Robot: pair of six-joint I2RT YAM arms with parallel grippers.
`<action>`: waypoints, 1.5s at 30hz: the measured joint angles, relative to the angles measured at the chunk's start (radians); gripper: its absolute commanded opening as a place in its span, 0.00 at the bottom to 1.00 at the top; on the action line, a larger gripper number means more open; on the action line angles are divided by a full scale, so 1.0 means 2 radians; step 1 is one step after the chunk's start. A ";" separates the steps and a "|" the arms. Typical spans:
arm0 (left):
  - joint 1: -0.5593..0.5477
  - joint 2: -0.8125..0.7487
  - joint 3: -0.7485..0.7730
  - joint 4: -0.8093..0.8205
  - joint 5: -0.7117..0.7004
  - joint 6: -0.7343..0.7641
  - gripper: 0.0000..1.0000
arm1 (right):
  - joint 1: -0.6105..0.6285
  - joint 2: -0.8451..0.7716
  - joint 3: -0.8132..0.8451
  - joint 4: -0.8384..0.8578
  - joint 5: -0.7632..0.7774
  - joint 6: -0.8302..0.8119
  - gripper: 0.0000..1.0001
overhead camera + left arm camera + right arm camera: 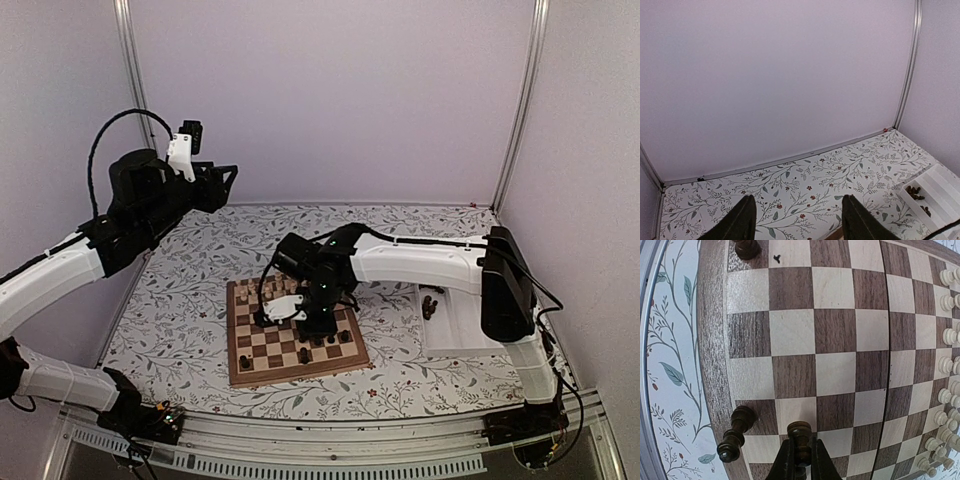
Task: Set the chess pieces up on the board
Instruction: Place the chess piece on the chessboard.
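A dark chess piece (799, 432) is pinched by the right end effector (800, 462) over the second rank in from the edge of the board (835, 330), many others are placed, more are left in the tray (460, 335), and the left end effector (797, 220) is held spread.

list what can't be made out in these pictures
Top external: right arm hides part of the board.
Right wrist: fingers hide the held chess piece's upper part; frame edge cuts the corner piece.
Left wrist: dark pieces in the tray too small to identify.
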 measured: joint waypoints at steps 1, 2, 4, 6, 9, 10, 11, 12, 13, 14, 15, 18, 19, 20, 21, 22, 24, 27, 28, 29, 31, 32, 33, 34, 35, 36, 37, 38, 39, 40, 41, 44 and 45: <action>0.000 0.000 0.000 0.000 0.000 0.000 0.59 | 0.001 0.001 0.000 0.000 0.000 0.000 0.07; 0.000 0.000 0.000 0.000 0.000 0.000 0.60 | 0.001 0.001 0.001 0.000 0.000 0.000 0.07; 0.000 0.000 0.000 0.000 0.000 0.000 0.60 | 0.003 0.005 0.004 0.000 0.000 0.000 0.08; 0.000 0.000 0.000 0.000 0.000 0.000 0.60 | 0.003 0.007 0.006 0.000 0.000 0.000 0.08; 0.000 0.000 0.000 0.000 0.000 0.000 0.60 | 0.003 0.009 0.007 0.000 0.000 0.000 0.09; 0.000 0.000 0.000 0.000 0.000 0.000 0.60 | 0.003 0.010 0.008 0.000 0.000 0.000 0.09; 0.000 0.000 0.000 0.000 0.000 0.000 0.60 | 0.003 0.011 0.009 -0.001 0.000 0.000 0.09; 0.000 0.000 0.000 0.000 0.000 0.000 0.60 | 0.003 0.013 0.010 -0.001 0.000 0.000 0.10; 0.000 0.000 0.000 0.000 0.000 0.000 0.60 | 0.003 0.014 0.010 -0.001 0.000 0.000 0.10; 0.000 0.000 0.000 0.000 0.000 0.000 0.60 | 0.003 0.015 0.011 -0.001 0.000 0.000 0.11; 0.000 0.000 0.000 0.000 0.000 0.000 0.60 | 0.003 0.017 0.011 -0.001 0.000 0.000 0.11; 0.000 0.000 0.000 0.000 0.000 0.000 0.60 | 0.003 0.021 0.011 -0.001 0.000 0.000 0.11; 0.000 0.000 0.000 0.000 0.001 0.000 0.60 | 0.003 0.022 0.011 -0.002 0.000 0.000 0.11; 0.000 0.000 0.000 0.000 0.001 0.000 0.60 | 0.003 0.023 0.012 -0.002 0.000 0.000 0.12; 0.000 0.000 0.000 0.000 0.001 0.000 0.60 | 0.003 0.023 0.013 -0.002 0.000 0.000 0.13; 0.000 0.000 0.000 0.000 0.001 0.000 0.60 | 0.003 0.023 0.014 -0.002 0.000 0.000 0.15; 0.000 0.000 0.000 0.000 0.001 0.000 0.60 | 0.003 0.023 0.014 -0.002 0.000 0.000 0.19; 0.000 0.000 0.000 0.000 0.001 0.000 0.60 | 0.004 0.023 0.014 -0.002 0.001 0.000 0.22; 0.000 0.000 0.000 0.000 0.001 0.000 0.60 | 0.004 0.023 0.014 -0.002 0.001 0.000 0.22; 0.000 0.000 0.000 0.000 0.001 0.000 0.60 | 0.004 0.023 0.014 -0.002 0.001 0.000 0.22; 0.000 0.000 0.000 0.000 0.001 0.000 0.60 | 0.004 0.023 0.014 -0.002 0.001 0.000 0.23; 0.000 0.000 0.000 0.000 0.001 0.000 0.60 | 0.004 0.023 0.014 -0.002 0.001 0.000 0.24; 0.000 0.000 0.000 0.000 0.001 0.000 0.60 | 0.004 0.023 0.014 -0.002 0.001 0.000 0.24; 0.000 0.000 0.000 0.000 0.001 0.000 0.60 | 0.004 0.023 0.014 -0.002 0.001 0.000 0.25; 0.000 0.000 0.000 0.000 0.001 0.000 0.60 | 0.005 0.023 0.014 -0.002 0.001 0.000 0.26; 0.000 0.000 0.000 0.000 0.002 0.000 0.60 | 0.005 0.023 0.014 -0.002 0.001 0.000 0.27; 0.000 0.000 0.000 0.000 0.002 0.000 0.60 | 0.005 0.023 0.014 -0.002 0.001 0.000 0.28; 0.000 0.000 0.000 0.000 0.002 0.000 0.60 | 0.005 0.023 0.014 -0.002 0.001 0.000 0.28; 0.000 0.000 0.000 0.000 0.002 0.000 0.60 | 0.006 0.023 0.014 -0.002 0.001 0.000 0.29; 0.000 0.000 0.000 0.000 0.002 0.000 0.60 | 0.006 0.023 0.014 -0.002 0.001 0.000 0.30; 0.000 0.000 0.000 0.000 0.002 0.000 0.60 | 0.006 0.023 0.014 -0.002 0.001 0.000 0.32; 0.000 0.000 0.000 0.000 0.002 0.000 0.60 | 0.007 0.023 0.014 -0.003 0.001 0.000 0.35; 0.000 0.000 0.000 0.000 0.002 0.000 0.60 | 0.007 0.023 0.014 -0.003 0.002 -0.001 0.37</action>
